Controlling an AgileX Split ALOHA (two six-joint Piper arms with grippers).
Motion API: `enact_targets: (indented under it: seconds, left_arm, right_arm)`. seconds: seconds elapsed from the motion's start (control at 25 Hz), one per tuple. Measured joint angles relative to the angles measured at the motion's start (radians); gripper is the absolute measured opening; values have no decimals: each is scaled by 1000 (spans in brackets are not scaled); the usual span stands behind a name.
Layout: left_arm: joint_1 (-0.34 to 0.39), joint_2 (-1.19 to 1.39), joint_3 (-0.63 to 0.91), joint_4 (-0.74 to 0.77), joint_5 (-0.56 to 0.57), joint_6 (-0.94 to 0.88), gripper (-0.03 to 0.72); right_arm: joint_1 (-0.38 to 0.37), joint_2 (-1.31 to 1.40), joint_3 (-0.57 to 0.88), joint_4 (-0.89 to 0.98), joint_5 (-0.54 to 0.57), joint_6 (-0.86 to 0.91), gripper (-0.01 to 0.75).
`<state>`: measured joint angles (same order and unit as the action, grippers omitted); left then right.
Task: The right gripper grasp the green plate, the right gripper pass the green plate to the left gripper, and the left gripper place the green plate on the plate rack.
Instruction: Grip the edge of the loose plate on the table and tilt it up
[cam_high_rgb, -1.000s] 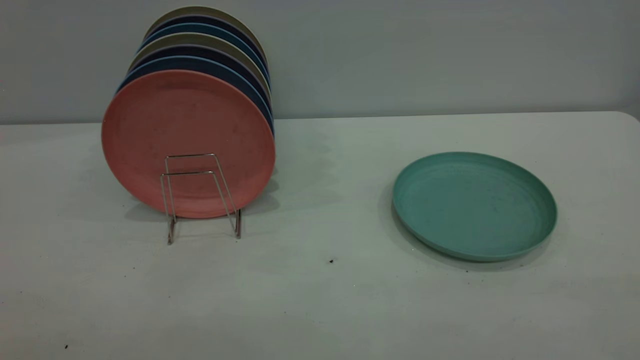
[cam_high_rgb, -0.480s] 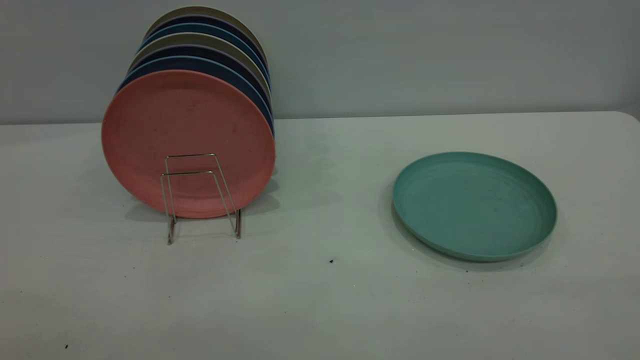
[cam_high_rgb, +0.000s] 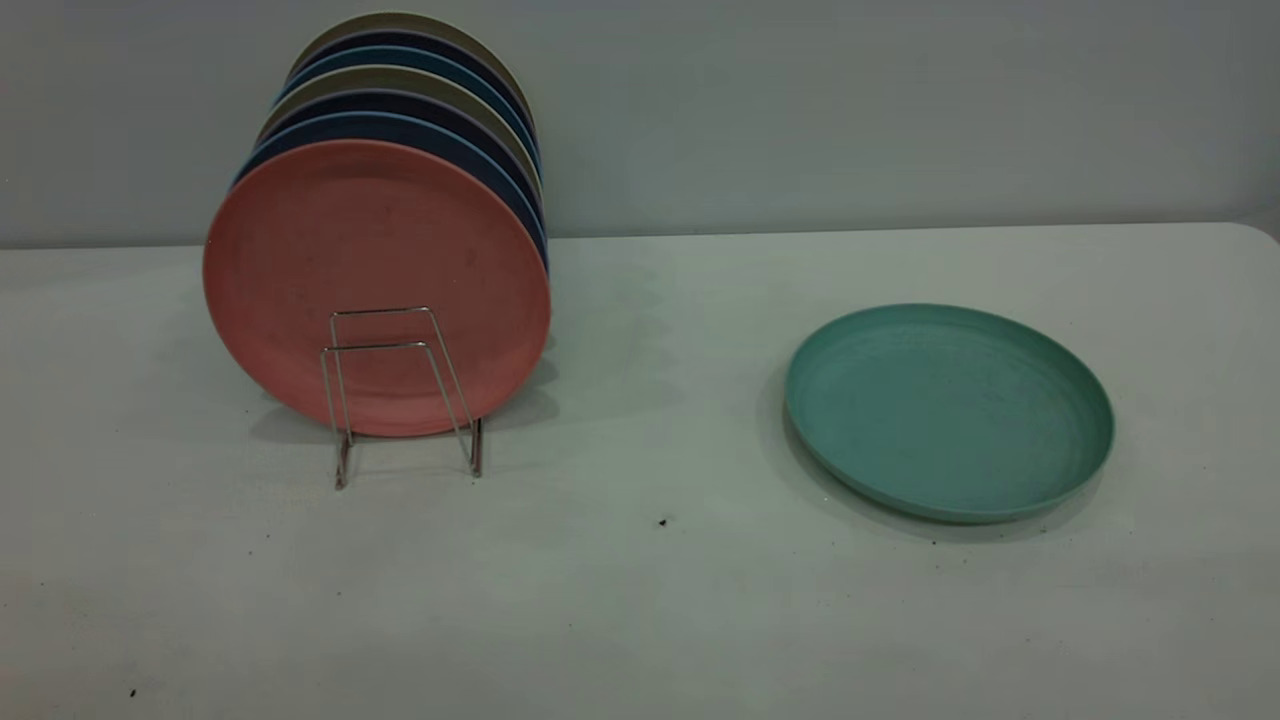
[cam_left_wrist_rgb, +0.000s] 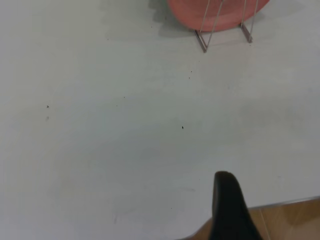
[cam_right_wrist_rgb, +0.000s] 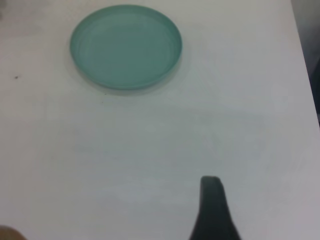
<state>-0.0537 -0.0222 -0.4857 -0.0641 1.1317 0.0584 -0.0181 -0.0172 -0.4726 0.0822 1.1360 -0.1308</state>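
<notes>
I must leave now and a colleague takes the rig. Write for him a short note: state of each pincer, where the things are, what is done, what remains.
Right pincer: near the table edge, well short of the green plate, holding nothing; only one finger shows, so open or shut is unclear.
Left pincer: at the table edge, away from the plate rack, empty; same doubt.
Green plate: flat on the table, untouched.
Plate rack: holds a pink plate in front and further plates behind it.
Done: nothing.
Left: right grasps the plate, passes it to left, left sets it on the rack.
</notes>
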Motion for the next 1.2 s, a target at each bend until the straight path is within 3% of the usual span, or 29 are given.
enact_targets:
  seconds: [0.44,0.56,0.8,0.96,1.2]
  left_arm:
    - [0,0,-1,0,-2,0,461]
    - [0,0,-13,-2,-68,-1,461]
    - [0,90,-15,-81,-266,-18,461]
    - [0,248,-15,-143,-383,-14,461]
    - [0,481,-15,-274,-527,99,461]
  right_arm:
    - [0,0,0,-1,0,0,546]
    - [0,0,-10,-1,-18,0,536]
    - [0,85,-19,50,-283,-1,523]
    - [0,272,-19,199,-357,-103,523]
    - [0,628,-19,588,-464,-464,523]
